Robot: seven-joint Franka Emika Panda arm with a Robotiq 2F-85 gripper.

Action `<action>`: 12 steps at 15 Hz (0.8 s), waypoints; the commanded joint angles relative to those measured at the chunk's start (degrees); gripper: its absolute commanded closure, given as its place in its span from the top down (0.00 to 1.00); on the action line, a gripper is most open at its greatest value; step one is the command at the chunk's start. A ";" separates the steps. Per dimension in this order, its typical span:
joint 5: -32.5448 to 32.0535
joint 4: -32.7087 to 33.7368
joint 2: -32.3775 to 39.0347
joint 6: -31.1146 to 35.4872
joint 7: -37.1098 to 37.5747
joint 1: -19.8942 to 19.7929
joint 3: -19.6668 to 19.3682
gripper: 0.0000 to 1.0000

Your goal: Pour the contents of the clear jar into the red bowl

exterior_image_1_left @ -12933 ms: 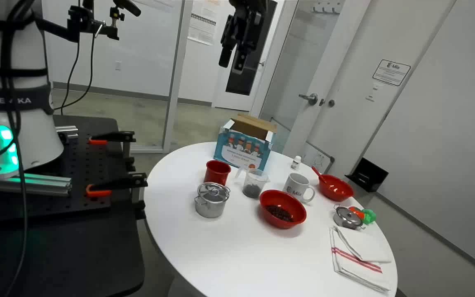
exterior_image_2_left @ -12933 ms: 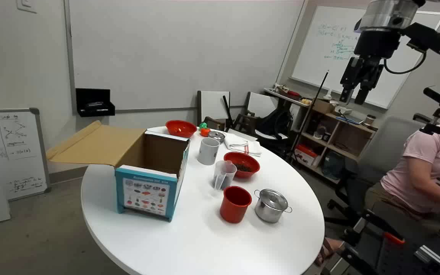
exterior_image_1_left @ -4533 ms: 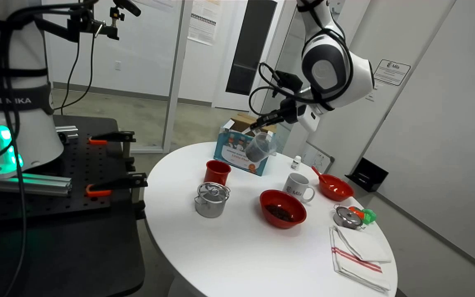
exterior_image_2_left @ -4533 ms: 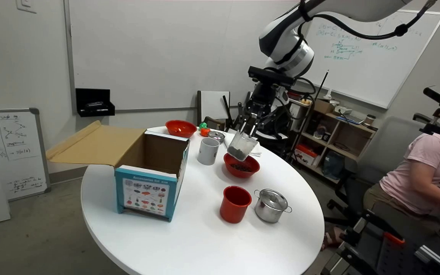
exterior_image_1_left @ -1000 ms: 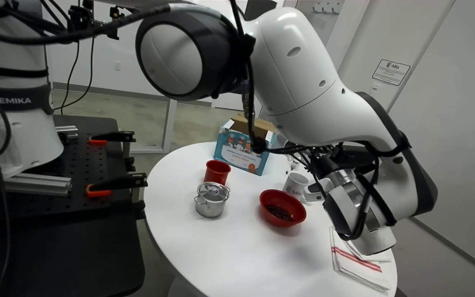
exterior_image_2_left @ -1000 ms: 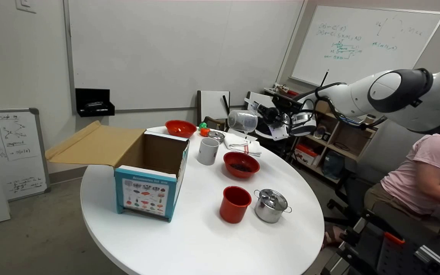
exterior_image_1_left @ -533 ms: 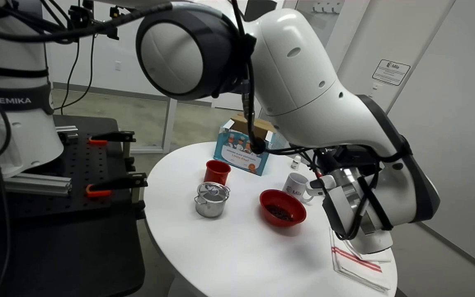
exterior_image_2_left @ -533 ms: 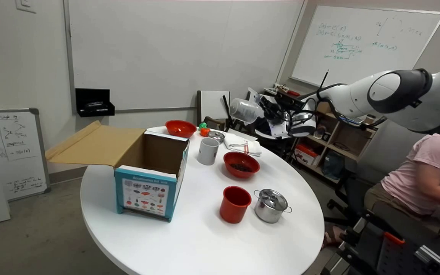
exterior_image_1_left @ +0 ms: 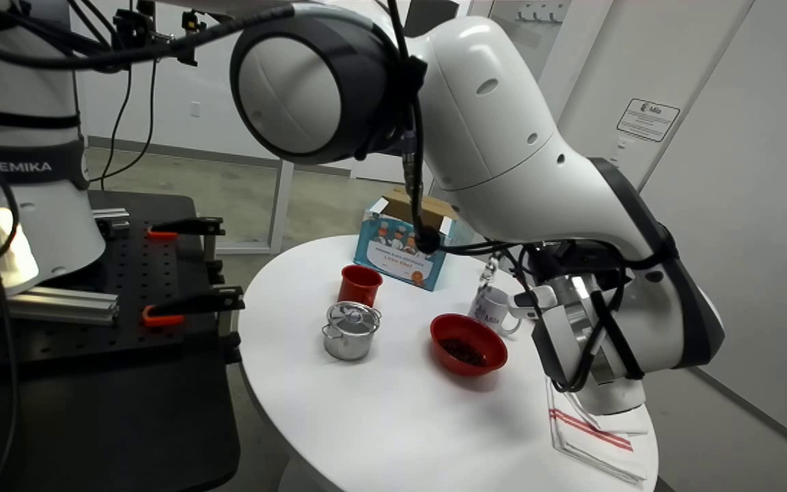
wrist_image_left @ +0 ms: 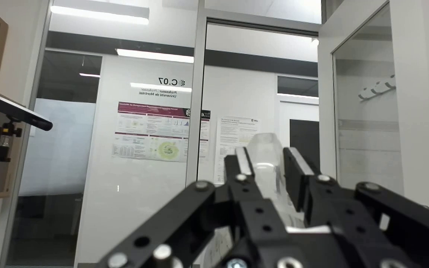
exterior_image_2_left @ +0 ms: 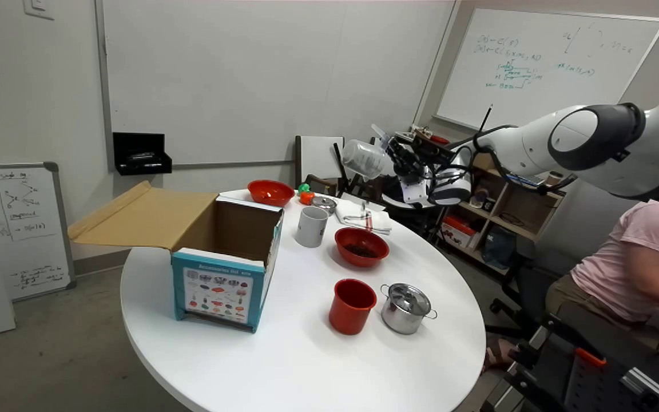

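Note:
My gripper is shut on the handle of the clear jar, whose see-through grip fills the gap between the pads in the wrist view. The jar is tipped well over, mouth downward, above the table behind the red bowl in an exterior view. Under it a thin greyish streak of falling bits shows in both exterior views. The red bowl stands upright on the table with dark bits inside, below the jar and apart from it. From the arm's side, my arm hides most of the jar and gripper.
Close to the bowl stands a white mug. A red cup and a lidded silver pot are nearer the base. A blue cardboard box, a folded cloth and another red bowl are also on the table.
Over several seconds the jar was taken off the table, lifted and tipped over. Within the last second it rose and tilted slightly more; the streak stopped, then reappeared.

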 commanded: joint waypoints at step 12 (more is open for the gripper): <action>5.55 -2.50 -0.35 -2.32 0.27 0.22 -2.20 0.07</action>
